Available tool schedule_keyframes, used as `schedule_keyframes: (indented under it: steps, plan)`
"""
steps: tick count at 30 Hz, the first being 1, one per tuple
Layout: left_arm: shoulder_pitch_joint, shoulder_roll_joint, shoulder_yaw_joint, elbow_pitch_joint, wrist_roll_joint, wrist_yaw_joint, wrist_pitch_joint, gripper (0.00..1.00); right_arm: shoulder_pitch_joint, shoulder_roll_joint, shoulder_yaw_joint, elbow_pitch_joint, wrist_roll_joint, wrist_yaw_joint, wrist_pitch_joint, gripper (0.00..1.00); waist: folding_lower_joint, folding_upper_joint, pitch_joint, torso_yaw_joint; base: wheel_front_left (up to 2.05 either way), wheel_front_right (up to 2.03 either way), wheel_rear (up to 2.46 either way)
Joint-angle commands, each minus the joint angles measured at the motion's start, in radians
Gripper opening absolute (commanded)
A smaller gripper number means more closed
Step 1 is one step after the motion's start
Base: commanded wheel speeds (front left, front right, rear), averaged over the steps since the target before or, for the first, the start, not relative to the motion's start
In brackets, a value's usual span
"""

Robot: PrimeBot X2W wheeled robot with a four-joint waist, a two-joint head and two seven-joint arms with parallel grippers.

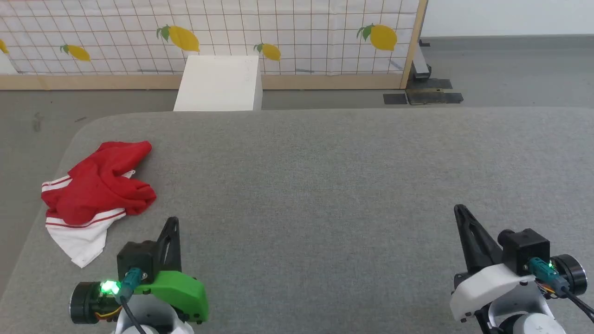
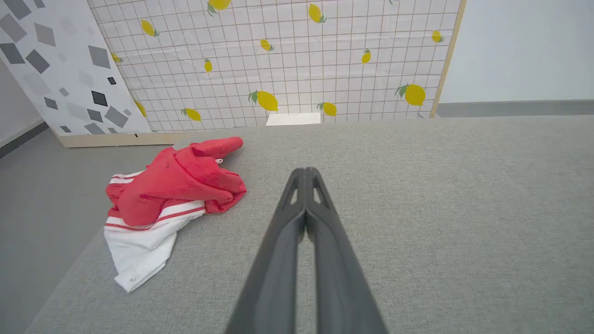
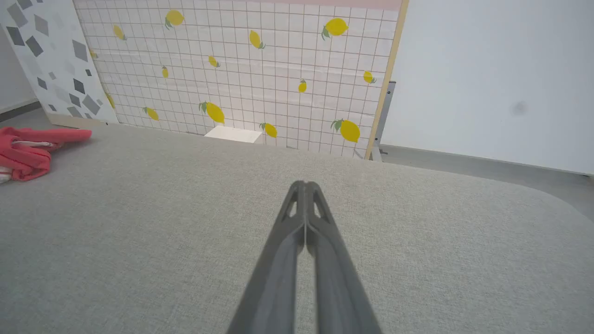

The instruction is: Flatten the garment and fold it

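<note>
Garment [image 1: 100, 185]: a crumpled red jersey T-shirt with white sleeve fabric and red-and-white striped trim. It lies in a heap on the left side of the grey fabric-covered padded surface [image 1: 325, 185], close to its left edge. The red body is bunched up, and one white sleeve spreads flat from beneath it toward the robot.

Left gripper [image 1: 171, 227], on a green housing at the lower left of the head view: its two long dark fingers are pressed together and hold nothing. It is near the garment but does not touch it.

Right gripper [image 1: 461, 211], on a white housing at the lower right: its fingers are likewise closed and empty, over bare surface, well apart from the garment.

Background: a white rectangular block [image 1: 218, 83] stands on the grey floor just beyond the surface's far edge. Behind it is a wood-framed, white gridded screen [image 1: 301, 28] printed with yellow lemons.
</note>
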Motion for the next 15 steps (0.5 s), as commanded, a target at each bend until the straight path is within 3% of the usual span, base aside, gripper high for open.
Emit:
schedule_keyframes:
  steps: [1, 15]
  plan:
    - [-0.014, -0.005, 0.003, -0.003, 0.013, 0.007, 0.001, 0.00, -0.015, 0.003, 0.002, -0.005, -0.006, -0.002, 0.000, 0.00, 0.0000, 0.0000, 0.000, 0.000, 0.00, 0.00, 0.00]
    - [-0.014, -0.005, 0.003, -0.003, 0.013, 0.007, 0.001, 0.00, -0.015, 0.003, 0.002, -0.005, -0.006, -0.002, 0.000, 0.00, 0.0000, 0.0000, 0.000, 0.000, 0.00, 0.00, 0.00]
